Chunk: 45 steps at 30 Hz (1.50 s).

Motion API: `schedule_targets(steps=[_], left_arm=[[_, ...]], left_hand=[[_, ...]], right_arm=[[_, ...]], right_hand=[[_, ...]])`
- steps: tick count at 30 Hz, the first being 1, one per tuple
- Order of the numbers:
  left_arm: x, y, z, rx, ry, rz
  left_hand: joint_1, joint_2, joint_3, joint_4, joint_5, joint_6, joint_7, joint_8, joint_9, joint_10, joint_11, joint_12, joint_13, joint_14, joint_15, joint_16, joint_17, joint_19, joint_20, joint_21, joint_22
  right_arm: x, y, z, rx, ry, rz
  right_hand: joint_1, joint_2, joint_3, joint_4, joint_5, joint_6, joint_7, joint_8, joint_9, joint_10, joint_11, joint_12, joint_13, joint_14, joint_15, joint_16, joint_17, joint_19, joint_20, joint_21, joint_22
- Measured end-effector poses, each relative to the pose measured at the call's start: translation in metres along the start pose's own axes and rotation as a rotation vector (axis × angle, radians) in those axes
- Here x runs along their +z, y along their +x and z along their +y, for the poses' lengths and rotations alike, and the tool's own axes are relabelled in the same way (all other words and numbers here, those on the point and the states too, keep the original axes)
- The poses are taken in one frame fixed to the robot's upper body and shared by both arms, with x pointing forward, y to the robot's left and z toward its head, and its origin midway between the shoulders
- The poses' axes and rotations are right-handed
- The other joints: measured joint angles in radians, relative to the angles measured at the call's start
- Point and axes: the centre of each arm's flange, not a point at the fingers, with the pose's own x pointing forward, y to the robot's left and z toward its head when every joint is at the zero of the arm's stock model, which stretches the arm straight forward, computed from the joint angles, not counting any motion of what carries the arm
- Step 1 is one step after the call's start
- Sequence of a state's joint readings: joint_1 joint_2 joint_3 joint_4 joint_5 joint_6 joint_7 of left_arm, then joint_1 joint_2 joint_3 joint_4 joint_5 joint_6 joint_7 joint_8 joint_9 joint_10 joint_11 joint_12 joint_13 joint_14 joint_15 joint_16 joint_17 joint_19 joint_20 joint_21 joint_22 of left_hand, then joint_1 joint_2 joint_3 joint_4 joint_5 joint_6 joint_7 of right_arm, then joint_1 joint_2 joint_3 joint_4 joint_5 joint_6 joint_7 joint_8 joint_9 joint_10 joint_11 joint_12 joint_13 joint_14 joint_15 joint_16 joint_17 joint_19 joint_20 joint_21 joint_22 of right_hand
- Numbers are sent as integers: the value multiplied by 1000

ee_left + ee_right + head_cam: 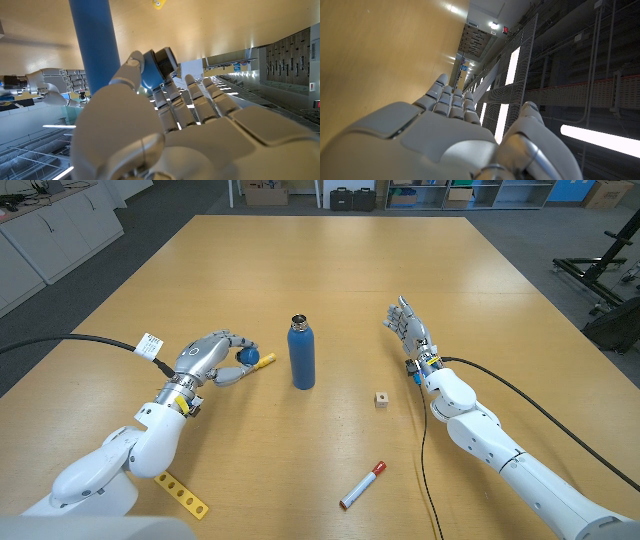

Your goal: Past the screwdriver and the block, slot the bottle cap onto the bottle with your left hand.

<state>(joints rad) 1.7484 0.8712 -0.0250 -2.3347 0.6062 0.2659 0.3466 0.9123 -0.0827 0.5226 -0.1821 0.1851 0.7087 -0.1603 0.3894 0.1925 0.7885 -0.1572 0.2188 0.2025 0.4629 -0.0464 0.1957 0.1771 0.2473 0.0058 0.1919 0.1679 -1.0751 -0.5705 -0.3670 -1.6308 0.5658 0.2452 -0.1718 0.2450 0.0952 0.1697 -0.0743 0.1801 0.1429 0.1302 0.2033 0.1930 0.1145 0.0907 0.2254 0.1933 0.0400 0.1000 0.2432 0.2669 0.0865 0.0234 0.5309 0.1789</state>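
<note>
The blue bottle [302, 358] stands upright at the table's middle with its mouth uncovered; it also rises as a blue column [95, 45] in the left wrist view. My left hand [208, 360] is to the bottle's left, low over the table, and pinches the blue bottle cap [246, 357] [159, 66] between thumb and fingers. A short gap separates cap and bottle. A small wooden block [381, 399] lies right of the bottle. The marker [362, 485], white with a red end, lies nearer the front edge. My right hand [408, 328] holds nothing, its fingers stretched out.
A small yellow piece [266, 361] [158, 4] lies on the table just beside the cap. A yellow perforated strip [182, 494] lies by my left forearm near the front edge. Black cables trail from both arms. Cabinets and boxes stand beyond the far edge.
</note>
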Motion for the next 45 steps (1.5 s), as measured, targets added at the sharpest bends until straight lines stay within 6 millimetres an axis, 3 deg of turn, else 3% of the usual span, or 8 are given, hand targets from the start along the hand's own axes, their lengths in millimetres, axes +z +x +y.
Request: schedule_targets(steps=[24, 33, 45], left_arm=[[-8, 16, 7, 116, -274, -9], [-1, 22, 6, 107, -464, -62], [2, 29, 10, 140, -582, -101]], left_hand=[[-1, -1, 6, -6, -1, 10, 10, 0, 0, 9, 9, -1, 0, 9, 2, 0, 0, 10, -2, 0, 0], [-1, -1, 5, -6, -2, 10, 10, 0, 0, 11, 11, -2, 0, 12, -2, 0, 0, 9, -2, 0, 0], [-1, -1, 5, -5, 0, 10, 10, -3, 0, 10, 10, -6, 0, 12, -2, 0, 0, 9, -2, 0, 0]], right_arm=[[0, -2, 0, 1, -1, -1], [-1, -3, -1, 1, -2, 2], [-2, -5, -2, -2, -1, 5]], right_hand=[[0, 0, 3, -3, 0, 0, 0, 0, 0, 0, 0, 0, 0, 0, 0, -7, 0, 0, 0, -8, 0], [0, 0, 3, -3, 0, 0, 0, 0, 0, 0, 0, 0, 0, 0, 0, -7, 0, 4, 4, -8, 5], [0, 0, 3, -3, 0, 0, 0, 0, 0, 0, 0, 0, 0, 0, 0, -7, 0, 4, 4, -8, 5]])
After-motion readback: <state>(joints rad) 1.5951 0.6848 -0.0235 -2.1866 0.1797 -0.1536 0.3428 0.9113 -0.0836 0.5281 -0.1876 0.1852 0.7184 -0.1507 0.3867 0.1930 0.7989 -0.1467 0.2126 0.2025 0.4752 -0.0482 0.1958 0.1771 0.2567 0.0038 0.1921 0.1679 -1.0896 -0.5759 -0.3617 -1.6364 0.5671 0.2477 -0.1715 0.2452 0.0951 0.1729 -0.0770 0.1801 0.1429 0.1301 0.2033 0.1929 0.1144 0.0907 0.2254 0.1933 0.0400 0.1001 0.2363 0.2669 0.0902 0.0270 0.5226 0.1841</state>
